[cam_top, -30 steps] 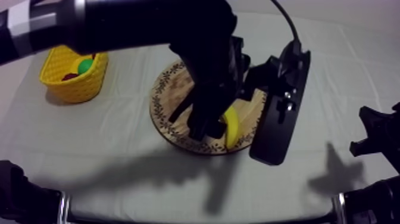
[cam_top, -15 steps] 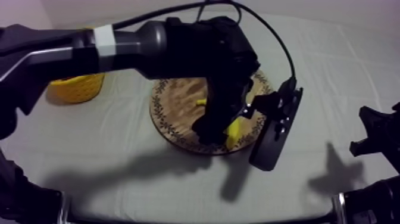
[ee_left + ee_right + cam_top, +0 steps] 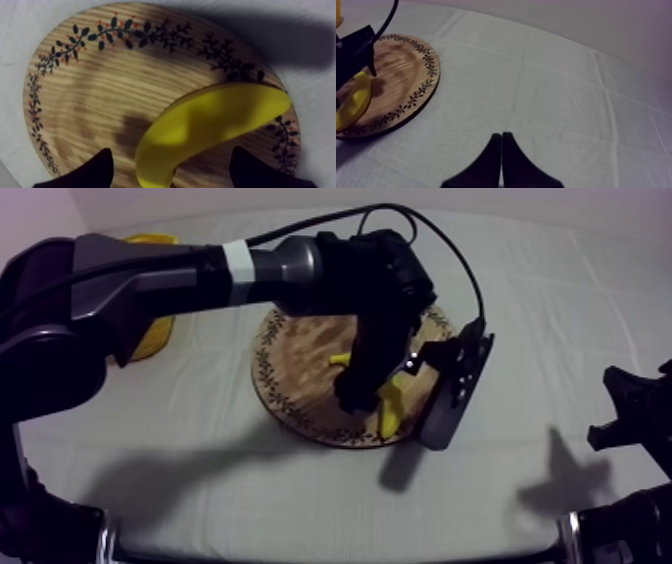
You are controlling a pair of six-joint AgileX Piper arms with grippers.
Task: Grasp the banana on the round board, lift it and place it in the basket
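Your left jaws hang low over the wooden board [image 3: 290,358], reached in across it from the side where the yellow basket [image 3: 152,340] stands. Their two fingers [image 3: 85,172] stand apart, and one end of the banana [image 3: 210,122] lies in the space between them. Look at the left wrist view: there is a strip of bare wood between each finger and the yellow skin, so nothing is clamped.

The banana rests flat on the board. From between the fingers it curves away towards the patterned rim, and its far tip reaches the board's edge. From above, it runs from near the middle of the board to the rim, with the arm's dark bulk partly over it.

The basket stands on the surface [image 3: 560,318] well apart from the board and is partly hidden behind your left arm.

Your right jaws are pressed together into a narrow wedge, holding nothing. They sit above bare cloth, well away from the board, on the side opposite the basket.
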